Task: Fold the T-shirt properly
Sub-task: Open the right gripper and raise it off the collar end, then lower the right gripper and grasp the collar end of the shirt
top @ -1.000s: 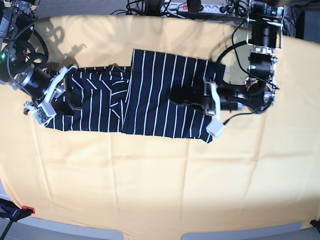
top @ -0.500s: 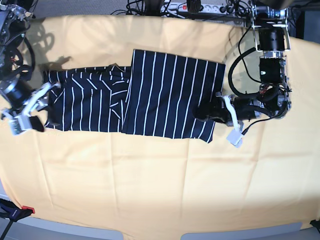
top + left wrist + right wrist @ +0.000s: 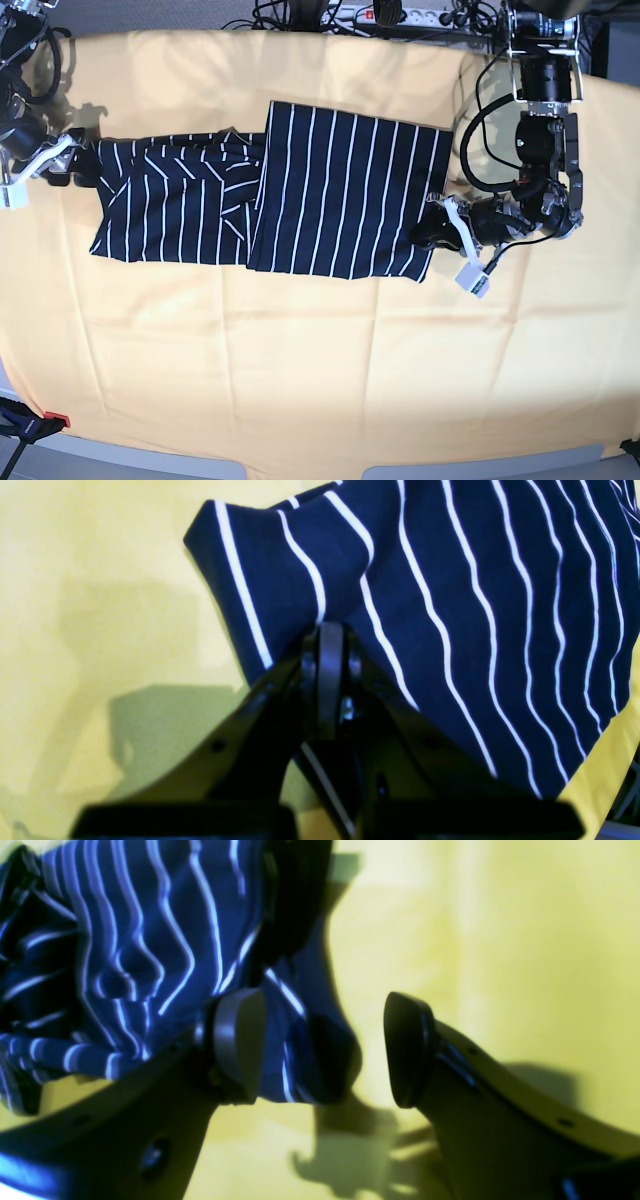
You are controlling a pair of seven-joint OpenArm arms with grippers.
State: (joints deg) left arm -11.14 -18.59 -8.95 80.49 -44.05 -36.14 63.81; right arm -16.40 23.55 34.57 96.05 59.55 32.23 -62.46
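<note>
The T-shirt (image 3: 300, 205) lies partly folded across the upper middle of the yellow cloth (image 3: 300, 360) covering the counter, with broad bare cloth in front. The left gripper (image 3: 325, 645) hovers shut above the shirt's right edge; the right gripper (image 3: 322, 1045) gapes at its left end, holding nothing.

Both arms are showing black housings with white plastic parts, and black cables are looping along the left arm (image 3: 530, 150). The right gripper (image 3: 325, 1047) is wearing rounded grey pads (image 3: 239, 1040) on dark fingers.
</note>
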